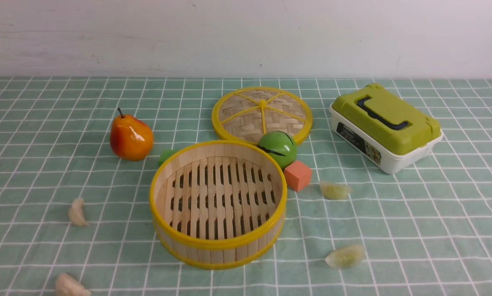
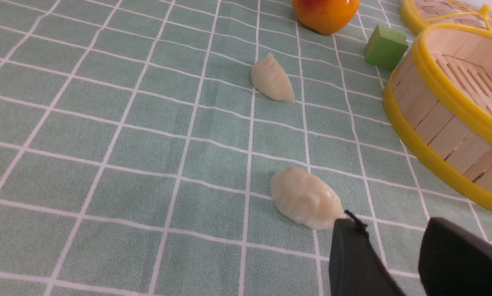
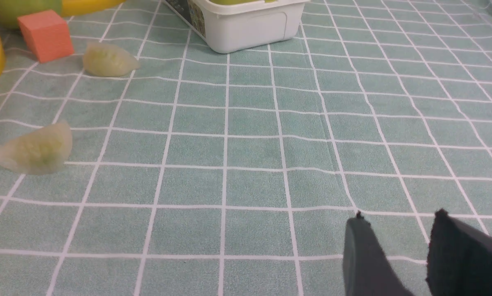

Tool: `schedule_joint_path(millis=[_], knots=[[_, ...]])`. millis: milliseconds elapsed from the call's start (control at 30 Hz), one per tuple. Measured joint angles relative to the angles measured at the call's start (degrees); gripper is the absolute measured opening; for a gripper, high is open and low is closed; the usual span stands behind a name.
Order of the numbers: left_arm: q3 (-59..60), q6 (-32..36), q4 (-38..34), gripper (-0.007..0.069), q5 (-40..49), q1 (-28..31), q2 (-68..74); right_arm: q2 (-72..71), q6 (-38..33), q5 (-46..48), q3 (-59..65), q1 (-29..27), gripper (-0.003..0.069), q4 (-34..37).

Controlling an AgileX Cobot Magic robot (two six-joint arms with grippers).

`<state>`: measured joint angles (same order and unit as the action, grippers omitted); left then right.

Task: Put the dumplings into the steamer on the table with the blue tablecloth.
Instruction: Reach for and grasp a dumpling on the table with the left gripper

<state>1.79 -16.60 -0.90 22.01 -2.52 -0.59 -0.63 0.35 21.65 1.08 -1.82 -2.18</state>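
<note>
Left pincer (image 2: 393, 263) hangs with jaws apart and empty, one tip just beside a whitish pleated crescent dumpling (image 2: 304, 198). The right pincer (image 3: 398, 263) gapes too, over bare cloth. All four dumplings lie outside the round bamboo steamer (image 1: 218, 251): two whitish at its 8 and 9 o'clock, two pale green ones (image 1: 335, 190) at 3 and 4. Risk here: a low pinch snags the mint checked tablecloth (image 1: 414, 230), or squirts that slick dumpling away!

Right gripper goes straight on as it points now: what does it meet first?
Looks free: the right gripper faces only tablecloth. The green dumplings and white box sit off to the side. Depth is unclear.
</note>
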Motion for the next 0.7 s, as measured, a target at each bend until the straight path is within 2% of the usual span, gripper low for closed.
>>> schedule_joint_path(millis=[700], knots=[[0.0, 0.2, 0.9, 0.0237, 0.0, 0.0, 0.0, 0.0, 0.0, 0.0, 0.0, 0.0, 0.0240, 0.0]])
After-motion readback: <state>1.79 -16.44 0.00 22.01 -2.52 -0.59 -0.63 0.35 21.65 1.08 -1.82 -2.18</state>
